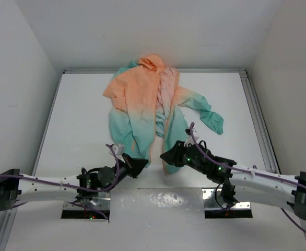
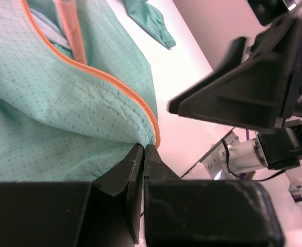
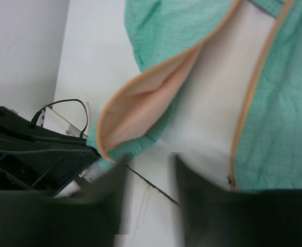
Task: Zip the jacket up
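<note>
Jacket [image 1: 136, 102] hem corner sits pinched in left gripper [image 2: 145, 152], right gripper [image 3: 148, 198] spread.

The top view hangs above and behind the arm bases and looks steeply down on the whole desk [image 1: 80, 120], with the near edge at the bottom of the frame and the far edge at the top. The left wrist view sits low and very close at the middle of the near edge. It looks past the left jaws toward the right edge, with the right arm [image 2: 274, 92] large at upper right. The right wrist view, also close, looks down over the blurred right jaws toward the left edge, with the left arm [image 3: 32, 149] at lower left. All three views share the teal hem of the jacket [image 1: 142, 99] near that edge.
</note>
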Robot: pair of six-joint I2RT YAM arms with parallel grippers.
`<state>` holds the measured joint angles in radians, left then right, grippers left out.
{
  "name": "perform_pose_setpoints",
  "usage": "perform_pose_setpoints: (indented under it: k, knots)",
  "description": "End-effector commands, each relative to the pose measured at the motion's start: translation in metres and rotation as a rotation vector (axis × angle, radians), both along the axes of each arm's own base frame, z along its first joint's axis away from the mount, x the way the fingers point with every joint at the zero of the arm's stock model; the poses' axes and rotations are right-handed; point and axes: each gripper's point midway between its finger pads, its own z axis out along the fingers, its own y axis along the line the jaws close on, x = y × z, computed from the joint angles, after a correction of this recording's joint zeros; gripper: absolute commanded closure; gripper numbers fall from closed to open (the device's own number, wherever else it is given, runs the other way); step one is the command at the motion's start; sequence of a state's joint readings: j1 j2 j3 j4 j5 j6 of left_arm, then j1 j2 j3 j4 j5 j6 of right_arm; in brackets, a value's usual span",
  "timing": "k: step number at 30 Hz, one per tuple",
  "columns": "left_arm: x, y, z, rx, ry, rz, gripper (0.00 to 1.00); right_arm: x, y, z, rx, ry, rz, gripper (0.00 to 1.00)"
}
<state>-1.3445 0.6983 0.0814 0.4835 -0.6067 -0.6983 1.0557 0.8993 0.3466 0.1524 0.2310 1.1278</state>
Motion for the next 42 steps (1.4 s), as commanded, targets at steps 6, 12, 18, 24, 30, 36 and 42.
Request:
perform_pose_setpoints:
  k: [6,12,18,24,30,36,42]
  knots:
    - [0.018,0.011,0.025,-0.012,-0.03,0.114,1.0,-0.027,-0.021,-0.045,-0.302,0.031,0.092,1.0]
    - [0.026,0.015,0.034,0.017,-0.042,0.167,1.0,-0.021,-0.029,-0.056,-0.559,-0.042,0.046,0.98]
    - [0.026,0.017,0.043,0.009,-0.056,0.163,1.0,-0.014,-0.036,-0.07,-0.652,-0.038,-0.002,0.65]
    - [0.024,0.022,0.032,0.006,-0.033,0.166,1.0,-0.015,-0.044,-0.085,-0.725,0.003,-0.021,0.59]
    - [0.024,0.022,0.031,0.004,-0.031,0.164,1.0,-0.015,-0.033,-0.089,-0.734,0.01,0.002,0.57]
    - [0.024,0.024,0.025,0.01,-0.022,0.168,1.0,-0.018,-0.025,-0.092,-0.749,0.022,0.019,0.63]
    - [0.024,0.027,0.023,0.003,-0.02,0.175,1.0,-0.021,-0.031,-0.107,-0.789,0.057,0.007,0.63]
